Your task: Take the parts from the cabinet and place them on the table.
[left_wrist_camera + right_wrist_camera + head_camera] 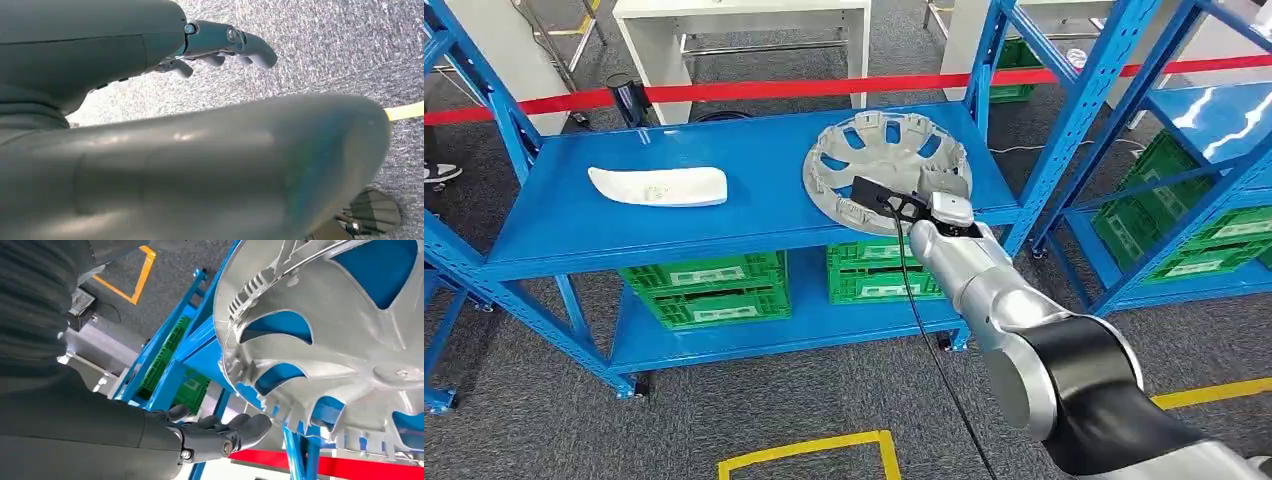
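Observation:
A grey hubcap (884, 165) lies hollow side up at the right end of the blue shelf (764, 225), its near rim at the shelf's front edge. My right hand (929, 205) is at that near rim. In the right wrist view the hubcap (350, 340) is very close, and the right hand (215, 432) has its fingers bent just outside the rim, not clasped round it. A white curved part (659, 186) lies on the shelf's left half. My left hand (220, 47) hangs over the carpet with loosely bent fingers, holding nothing.
Green crates (704, 285) fill the lower shelf. A second blue rack (1214, 120) with green crates stands close on the right. Red tape (754, 90) runs behind the shelf, with a white table (744, 20) beyond. Yellow floor tape (824, 450) marks the carpet near me.

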Robot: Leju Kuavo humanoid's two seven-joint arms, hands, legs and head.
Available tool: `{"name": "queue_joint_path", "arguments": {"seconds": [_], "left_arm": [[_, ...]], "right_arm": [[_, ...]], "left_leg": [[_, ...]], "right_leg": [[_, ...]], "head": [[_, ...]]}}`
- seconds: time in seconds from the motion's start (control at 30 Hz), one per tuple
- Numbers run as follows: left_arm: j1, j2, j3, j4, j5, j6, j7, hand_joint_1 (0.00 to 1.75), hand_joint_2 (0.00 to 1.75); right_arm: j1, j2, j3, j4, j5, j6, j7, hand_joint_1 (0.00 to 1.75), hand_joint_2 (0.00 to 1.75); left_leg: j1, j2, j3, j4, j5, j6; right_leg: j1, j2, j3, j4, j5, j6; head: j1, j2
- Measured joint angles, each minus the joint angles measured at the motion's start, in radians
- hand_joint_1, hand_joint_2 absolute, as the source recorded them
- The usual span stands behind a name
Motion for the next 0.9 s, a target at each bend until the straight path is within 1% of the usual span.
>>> {"name": "queue_joint_path", "arguments": {"seconds": [0.1, 0.2, 0.23, 0.27, 0.3, 0.37, 0.4, 0.43, 0.47, 0.5, 0.53, 0.57, 0.6, 0.63, 0.67, 0.7, 0.73, 0.77, 0.8, 0.83, 0.87, 0.9], "left_arm": [[0.0, 0.001, 0.0, 0.0, 0.0, 0.0, 0.0, 0.0, 0.0], [0.0, 0.001, 0.0, 0.0, 0.0, 0.0, 0.0, 0.0, 0.0], [-0.001, 0.0, 0.0, -0.001, 0.0, 0.0, 0.001, 0.0, 0.0], [0.0, -0.001, 0.0, -0.001, 0.0, 0.0, 0.001, 0.0, 0.0], [-0.001, -0.001, 0.0, -0.001, 0.0, 0.0, 0.001, 0.0, 0.0], [-0.002, -0.002, 0.0, -0.001, 0.0, 0.0, 0.001, 0.0, 0.0], [-0.002, -0.002, 0.0, -0.001, 0.0, 0.0, 0.002, 0.0, 0.0], [-0.001, -0.002, 0.0, 0.0, 0.0, 0.0, 0.003, 0.0, 0.0], [0.001, -0.002, 0.0, 0.0, 0.0, 0.0, 0.003, 0.0, 0.0], [0.001, -0.002, 0.0, 0.0, 0.0, 0.0, 0.003, 0.0, 0.0], [0.0, -0.002, 0.0, -0.001, 0.0, 0.0, 0.003, 0.0, 0.0], [-0.001, -0.002, 0.0, 0.0, 0.0, 0.0, 0.003, 0.0, 0.0], [-0.003, -0.002, 0.0, -0.001, 0.0, 0.0, 0.003, 0.0, 0.0], [-0.003, -0.002, 0.0, -0.001, -0.001, 0.001, 0.003, 0.0, 0.0], [-0.001, -0.002, 0.0, -0.001, -0.001, 0.001, 0.003, 0.0, 0.0], [0.0, -0.002, 0.0, 0.0, -0.001, 0.001, 0.003, 0.0, 0.0], [0.0, -0.002, 0.0, -0.001, -0.001, 0.001, 0.003, 0.0, 0.0], [0.0, -0.002, 0.0, -0.001, -0.001, 0.001, 0.003, 0.0, 0.0], [-0.002, -0.002, 0.0, -0.001, -0.001, 0.001, 0.003, 0.0, 0.0], [-0.002, -0.002, 0.0, -0.001, -0.001, 0.001, 0.003, 0.0, 0.0], [-0.002, -0.002, 0.0, -0.001, -0.001, 0.001, 0.003, 0.0, 0.0], [-0.001, -0.002, 0.0, -0.001, -0.001, 0.001, 0.003, 0.0, 0.0]], "right_arm": [[0.0, 0.0, 0.0, 0.0, 0.0, -0.004, 0.0, 0.0, 1.75], [0.0, 0.001, 0.0, 0.0, 0.0, -0.006, 0.0, 0.0, 1.75], [0.0, 0.001, 0.0, 0.0, 0.0, -0.006, 0.0, 0.0, 1.75], [0.0, 0.0, 0.0, 0.0, 0.0, -0.007, 0.0, 0.0, 1.75], [-0.003, 0.0, 0.0, 0.0, 0.0, -0.008, 0.0, 0.0, 1.75], [0.0, 0.001, 0.0, 0.0, 0.0, -0.008, -0.001, 0.0, 1.75], [0.005, 0.0, 0.0, 0.003, 0.0, -0.008, 0.0, 0.0, 1.75], [0.009, -0.001, 0.0, 0.003, 0.0, -0.008, 0.0, 0.0, 1.75], [0.011, -0.001, 0.0, 0.003, 0.0, -0.008, 0.0, 0.0, 1.75], [0.01, -0.001, 0.0, 0.003, 0.0, -0.008, 0.0, 0.0, 1.75], [0.008, -0.001, 0.0, 0.003, 0.0, -0.009, 0.0, 0.0, 1.75], [0.007, -0.001, 0.0, 0.003, 0.0, -0.008, 0.0, 0.0, 1.75], [0.005, 0.0, 0.0, 0.003, 0.0, -0.008, -0.001, 0.0, 1.75], [0.006, 0.0, 0.0, 0.003, 0.0, -0.008, -0.001, 0.0, 1.75], [0.008, 0.0, 0.0, 0.003, 0.0, -0.008, 0.0, 0.0, 1.75], [0.008, -0.002, 0.0, 0.003, 0.0, -0.008, 0.0, 0.0, 1.75], [0.005, -0.002, 0.0, 0.003, 0.0, -0.008, 0.0, 0.0, 1.75], [0.004, -0.002, 0.0, 0.003, 0.0, -0.009, 0.0, 0.0, 1.75], [0.003, -0.002, 0.0, 0.003, 0.0, -0.009, -0.002, 0.0, 1.75], [0.004, -0.002, 0.0, 0.003, 0.0, -0.008, -0.002, 0.0, 1.75], [0.006, -0.002, 0.0, 0.003, 0.0, -0.008, -0.002, 0.0, 1.75], [0.009, -0.001, 0.0, 0.003, 0.0, -0.008, -0.002, 0.0, 1.75]], "left_leg": [[-0.004, 0.0, 0.0, 0.002, -0.003, 0.005], [-0.007, 0.0, 0.0, 0.002, -0.005, 0.013], [0.005, 0.002, 0.009, -0.012, 0.002, 0.02], [0.006, 0.003, 0.015, -0.02, 0.002, 0.022], [0.008, 0.005, 0.015, -0.02, 0.001, 0.026], [0.008, 0.006, 0.017, -0.02, -0.001, 0.028], [0.008, 0.006, 0.018, -0.019, -0.004, 0.028], [0.009, 0.005, 0.019, -0.017, -0.006, 0.025], [0.012, 0.004, 0.021, -0.014, -0.009, 0.021], [0.014, 0.003, 0.023, -0.01, -0.014, 0.016], [0.018, 0.003, 0.025, -0.004, -0.02, 0.009], [0.017, 0.003, 0.024, 0.002, -0.027, -0.001], [0.012, 0.002, 0.02, 0.01, -0.033, -0.011], [0.012, 0.001, 0.021, 0.006, -0.032, -0.016], [0.015, 0.001, 0.024, 0.002, -0.031, -0.022], [0.017, 0.001, 0.028, -0.003, -0.03, -0.031], [0.018, 0.001, 0.029, -0.002, -0.035, -0.038], [0.019, 0.003, 0.022, 0.015, -0.044, -0.04], [0.018, 0.005, -0.004, 0.07, -0.073, -0.042], [0.018, 0.005, -0.043, 0.146, -0.104, -0.043], [0.018, 0.005, -0.089, 0.229, -0.132, -0.044], [0.017, 0.005, -0.127, 0.292, -0.146, -0.044]], "right_leg": [[-0.004, 0.0, 0.001, 0.0, -0.001, 0.004], [-0.007, 0.0, 0.004, -0.005, 0.0, 0.013], [-0.002, 0.0, 0.003, -0.002, -0.005, 0.018], [-0.004, -0.001, -0.008, 0.022, -0.019, 0.02], [-0.005, -0.001, -0.037, 0.079, -0.049, 0.022], [-0.009, -0.002, -0.123, 0.24, -0.109, 0.026], [-0.011, -0.002, -0.156, 0.294, -0.119, 0.028], [-0.013, -0.002, -0.168, 0.3, -0.107, 0.028], [-0.015, -0.002, -0.155, 0.261, -0.072, 0.028], [-0.017, -0.002, -0.126, 0.189, -0.027, 0.029], [-0.019, -0.004, -0.082, 0.096, 0.02, 0.03], [-0.021, -0.006, -0.056, 0.034, 0.024, 0.032], [-0.012, 0.003, -0.048, 0.028, 0.016, 0.022], [-0.013, 0.003, -0.05, 0.031, 0.015, 0.012], [-0.009, 0.003, -0.05, 0.032, 0.013, 0.005], [-0.007, 0.004, -0.05, 0.032, 0.013, -0.004], [-0.012, 0.004, -0.045, 0.027, 0.017, -0.013], [-0.013, 0.004, -0.039, 0.026, 0.014, -0.02], [-0.013, 0.004, -0.034, 0.026, 0.01, -0.027], [-0.011, 0.003, -0.031, 0.026, 0.007, -0.032], [-0.008, 0.003, -0.028, 0.026, 0.003, -0.037], [-0.005, 0.003, -0.025, 0.026, -0.001, -0.04]], "head": [[0.0, 0.0], [0.0, 0.0], [0.0, 0.0], [0.001, 0.0], [0.004, 0.0], [0.006, 0.0], [0.006, 0.0], [0.007, 0.0], [0.008, 0.0], [0.008, 0.0], [0.008, 0.0], [0.008, 0.0], [0.009, 0.0], [0.007, 0.0], [0.007, 0.0], [0.008, 0.0], [0.008, 0.0], [0.006, 0.0], [0.002, 0.0], [0.001, 0.0], [0.001, 0.0], [0.001, 0.0]]}}
